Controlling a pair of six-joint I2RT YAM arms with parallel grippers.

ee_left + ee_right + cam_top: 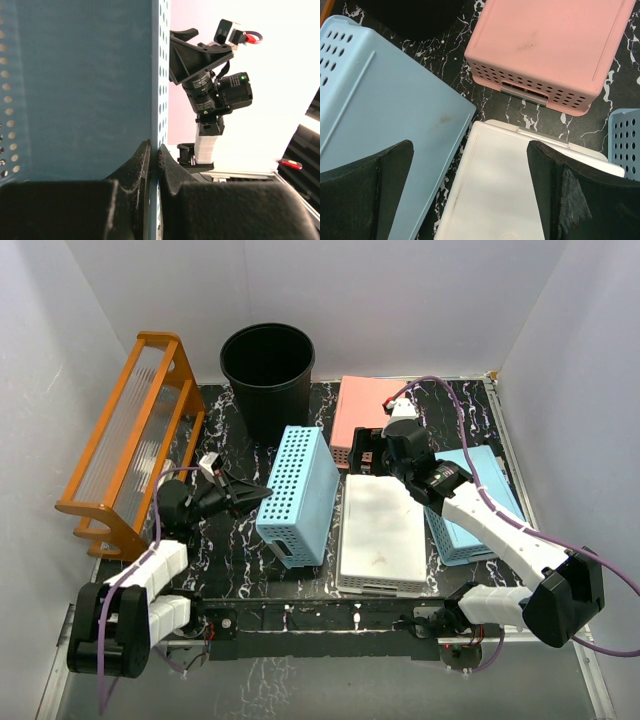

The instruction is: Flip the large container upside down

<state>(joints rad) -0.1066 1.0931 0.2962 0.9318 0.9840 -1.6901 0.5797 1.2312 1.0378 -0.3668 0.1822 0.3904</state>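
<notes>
A tall round black bin (267, 375) stands upright with its mouth up at the back of the table. Its dark base also shows at the top of the right wrist view (410, 15). My left gripper (262, 492) is far from it and shut on the wall of the large container, a light blue lattice basket (300, 495) that stands tipped on its side. In the left wrist view the jaws (154, 150) pinch that thin blue wall (75, 90). My right gripper (372, 455) is open and empty, hovering over the white basket (495, 190).
A white basket (380, 535) lies upside down in the middle. A pink basket (365, 410) lies behind it and a second blue basket (470, 510) at the right. An orange rack (130, 440) stands along the left wall.
</notes>
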